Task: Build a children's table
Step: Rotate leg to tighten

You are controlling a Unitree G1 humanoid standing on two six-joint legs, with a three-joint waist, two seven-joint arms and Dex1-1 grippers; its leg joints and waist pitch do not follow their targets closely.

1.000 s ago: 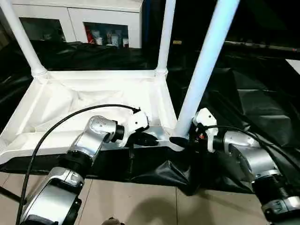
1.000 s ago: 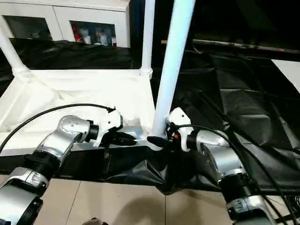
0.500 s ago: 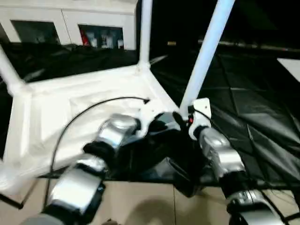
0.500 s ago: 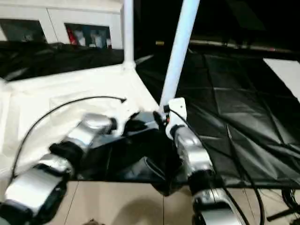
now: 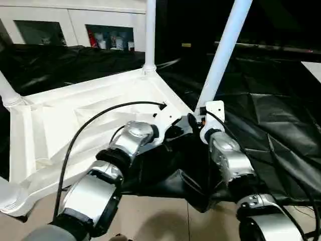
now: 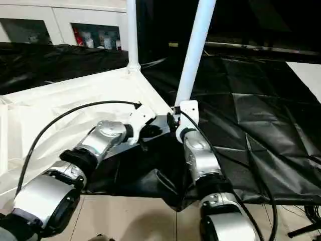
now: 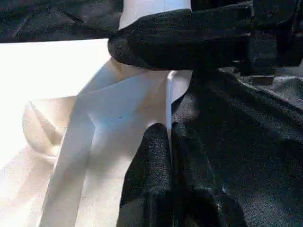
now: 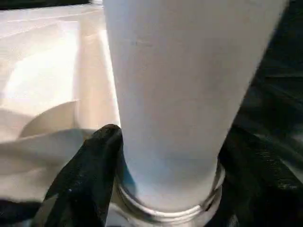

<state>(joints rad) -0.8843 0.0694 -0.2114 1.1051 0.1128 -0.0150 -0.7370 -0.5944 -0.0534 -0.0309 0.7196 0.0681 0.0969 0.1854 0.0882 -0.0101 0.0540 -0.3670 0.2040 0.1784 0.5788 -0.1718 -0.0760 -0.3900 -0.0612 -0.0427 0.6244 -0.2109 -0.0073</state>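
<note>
Between the right pincer's (image 8: 165,189) fingers stands a clamped leg (image 8: 180,94); left pincer (image 7: 169,142) together.

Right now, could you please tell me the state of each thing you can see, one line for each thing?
Table top: upside down, ribbed underside facing up, on black sheet.
Near leg: upright in corner socket.
Far leg: upright in socket.
Left leg: standing in socket.
Left end effector: shut, pinching the top's edge.
Right end effector: fingers around near leg's base.
Cabinet: doors closed.
</note>
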